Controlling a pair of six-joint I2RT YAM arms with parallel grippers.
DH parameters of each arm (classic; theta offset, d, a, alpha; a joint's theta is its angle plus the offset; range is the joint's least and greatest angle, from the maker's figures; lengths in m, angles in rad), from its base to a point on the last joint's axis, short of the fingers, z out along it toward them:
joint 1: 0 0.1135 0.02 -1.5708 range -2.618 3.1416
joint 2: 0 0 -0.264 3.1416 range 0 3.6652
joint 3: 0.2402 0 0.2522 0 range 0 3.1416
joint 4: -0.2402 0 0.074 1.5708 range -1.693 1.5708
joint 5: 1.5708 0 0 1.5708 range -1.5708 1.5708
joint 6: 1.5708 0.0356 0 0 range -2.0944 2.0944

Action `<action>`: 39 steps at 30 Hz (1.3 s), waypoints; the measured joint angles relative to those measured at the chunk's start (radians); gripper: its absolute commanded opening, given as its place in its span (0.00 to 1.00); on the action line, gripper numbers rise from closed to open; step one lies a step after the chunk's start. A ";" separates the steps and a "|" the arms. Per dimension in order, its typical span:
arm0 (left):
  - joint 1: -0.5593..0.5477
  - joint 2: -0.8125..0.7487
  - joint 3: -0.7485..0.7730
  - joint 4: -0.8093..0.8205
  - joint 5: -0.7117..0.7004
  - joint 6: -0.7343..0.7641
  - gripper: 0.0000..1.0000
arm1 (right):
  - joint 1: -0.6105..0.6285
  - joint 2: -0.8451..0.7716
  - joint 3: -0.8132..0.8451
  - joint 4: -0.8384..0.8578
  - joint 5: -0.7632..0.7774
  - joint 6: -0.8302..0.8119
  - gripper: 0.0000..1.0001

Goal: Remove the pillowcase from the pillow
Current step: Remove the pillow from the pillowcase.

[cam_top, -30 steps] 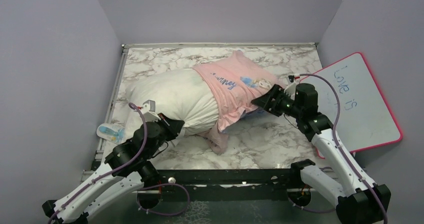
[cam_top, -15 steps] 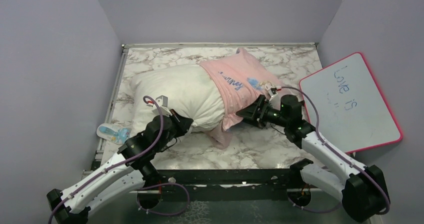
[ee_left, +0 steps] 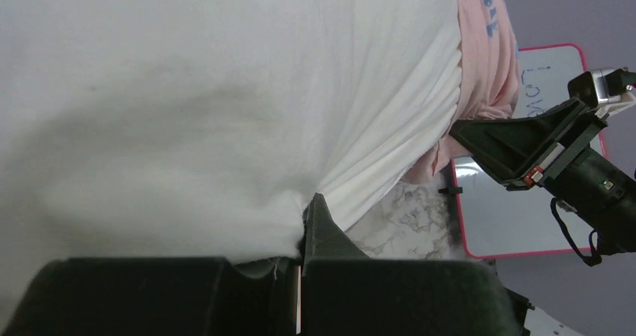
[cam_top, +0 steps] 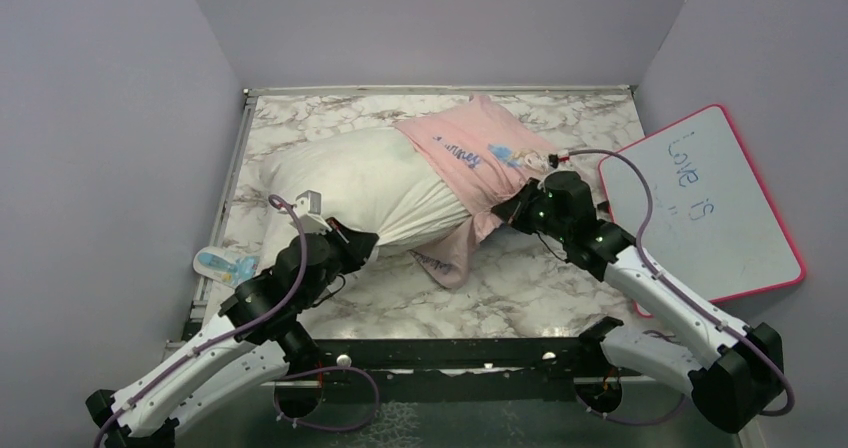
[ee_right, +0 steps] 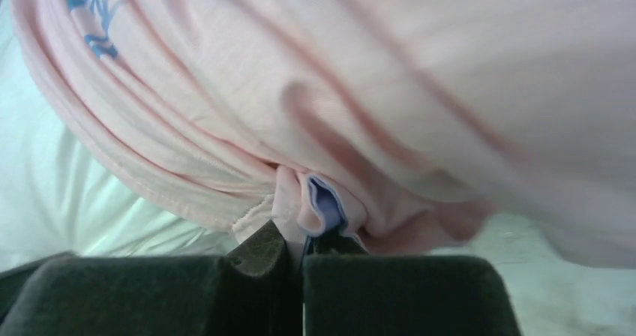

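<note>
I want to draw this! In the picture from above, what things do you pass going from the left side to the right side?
small blue thing → white pillow → pink pillowcase → pink-framed whiteboard

Lying plump, white and unprinted across the marble tabletop (cam_top: 520, 278): pillow (cam_top: 350, 183), its left part bared, cloth pulling into taut folds at the near edge. Covering only the right end: pillowcase (cam_top: 470, 153), pale pink side facing up, blue cursive lettering and a small blue print showing, bunched hem drooping onto the marble in front.
</note>
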 measured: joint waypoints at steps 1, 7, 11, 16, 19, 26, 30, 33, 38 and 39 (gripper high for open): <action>-0.001 -0.009 0.013 -0.018 -0.011 -0.003 0.00 | -0.001 -0.022 0.007 -0.036 0.059 -0.028 0.01; -0.015 -0.082 0.075 -0.121 -0.053 -0.026 0.00 | -0.071 -0.081 0.055 -0.140 0.144 -0.156 0.02; -0.018 -0.121 0.076 -0.164 -0.060 -0.032 0.00 | -0.088 -0.085 0.059 -0.153 0.033 -0.202 0.17; -0.015 -0.119 0.067 -0.179 -0.057 -0.016 0.00 | -0.132 -0.086 0.059 -0.156 -0.106 -0.257 0.48; -0.012 -0.092 0.053 -0.170 -0.050 -0.008 0.00 | -0.145 -0.107 0.061 -0.170 -0.130 -0.278 0.61; -0.011 -0.093 -0.015 -0.118 -0.042 0.006 0.00 | -0.156 -0.217 0.209 -0.233 -0.131 -0.323 0.79; -0.010 -0.093 -0.024 -0.117 -0.042 0.013 0.00 | -0.156 -0.270 0.278 -0.202 -0.126 -0.333 0.80; -0.005 -0.093 -0.026 -0.116 -0.042 0.015 0.00 | -0.156 -0.232 0.330 -0.174 -0.128 -0.339 0.82; -0.005 -0.093 -0.028 -0.116 -0.034 0.016 0.00 | -0.156 0.010 0.482 -0.162 -0.194 -0.368 0.93; -0.005 -0.092 -0.028 -0.116 -0.031 0.017 0.00 | -0.156 0.077 0.523 -0.163 -0.210 -0.378 0.93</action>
